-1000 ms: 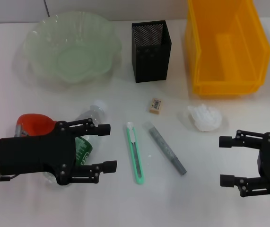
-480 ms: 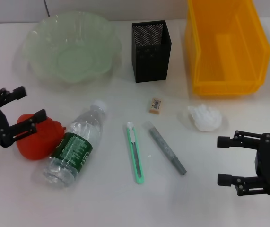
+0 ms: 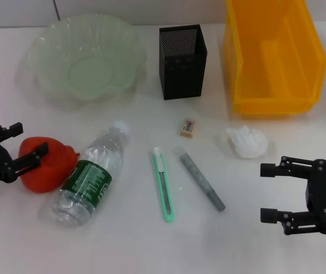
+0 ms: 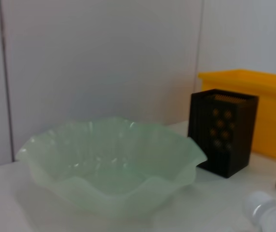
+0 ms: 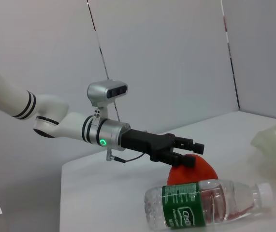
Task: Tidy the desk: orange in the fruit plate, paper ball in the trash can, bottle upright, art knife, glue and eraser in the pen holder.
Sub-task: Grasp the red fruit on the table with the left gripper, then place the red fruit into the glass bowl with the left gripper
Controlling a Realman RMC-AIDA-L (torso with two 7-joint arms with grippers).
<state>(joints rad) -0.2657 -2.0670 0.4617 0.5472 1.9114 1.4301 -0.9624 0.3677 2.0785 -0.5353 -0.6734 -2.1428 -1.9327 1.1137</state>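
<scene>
The orange [image 3: 45, 166] lies at the desk's [image 3: 123, 240] front left. My left gripper [image 3: 31, 138] is open at the orange's left side, one finger [image 3: 37, 152] over the fruit. Beside the orange the bottle [image 3: 90, 174] lies on its side, cap toward the fruit plate [image 3: 85, 57]. The mint art knife [image 3: 164, 185] and grey glue [image 3: 202, 180] lie mid-desk, the eraser [image 3: 188, 128] just beyond them. The paper ball [image 3: 246, 141] sits before the yellow trash can [image 3: 271, 54]. My right gripper [image 3: 264, 192] is open, near of the paper ball. The pen holder [image 3: 182, 54] stands at the back.
The left wrist view shows the fruit plate [image 4: 113, 169], pen holder [image 4: 222, 133], trash can [image 4: 263, 111] and bottle cap [image 4: 263, 208]. The right wrist view shows the left gripper [image 5: 186, 152] at the orange [image 5: 196, 171] behind the bottle [image 5: 205, 205].
My left gripper has swung from above the bottle out to the left, then settled lower against the orange. The right gripper crept slightly left.
</scene>
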